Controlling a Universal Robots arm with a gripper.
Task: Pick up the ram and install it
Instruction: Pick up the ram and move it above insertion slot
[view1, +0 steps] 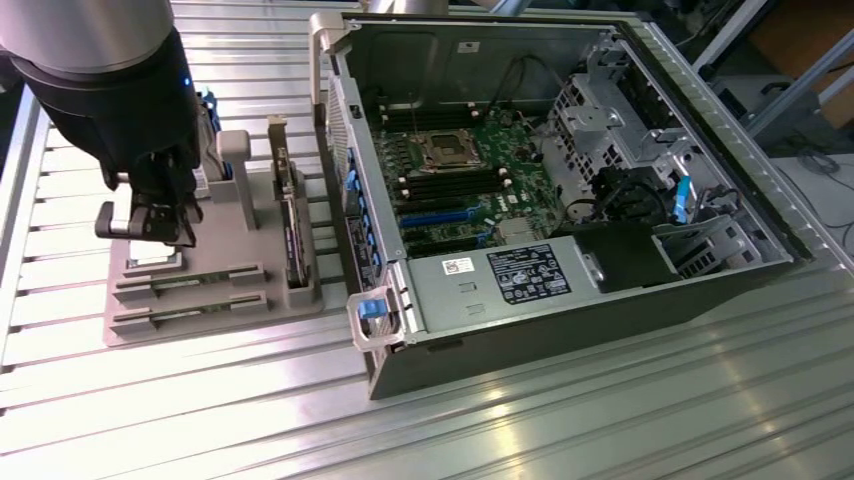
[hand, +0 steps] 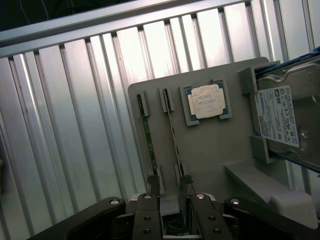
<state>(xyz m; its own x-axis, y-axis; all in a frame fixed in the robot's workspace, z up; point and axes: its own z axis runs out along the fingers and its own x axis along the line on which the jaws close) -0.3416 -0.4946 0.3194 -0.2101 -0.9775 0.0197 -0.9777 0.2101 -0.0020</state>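
Open computer case, hard drive

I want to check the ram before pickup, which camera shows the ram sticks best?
Wrist view: both ram sticks run full length, edge-up, in their tray slots ahead of the open gripper. The exterior view gives the ram sticks only as thin dark strips low in the tray.

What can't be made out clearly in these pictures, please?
- Hard drive, wrist view: cut off by the picture's edge.
- Ram sticks, wrist view: seen edge-on, so their chips are hidden.
- Tray, exterior view: partly hidden behind the arm.
- Power supply label, exterior view: too small to read.
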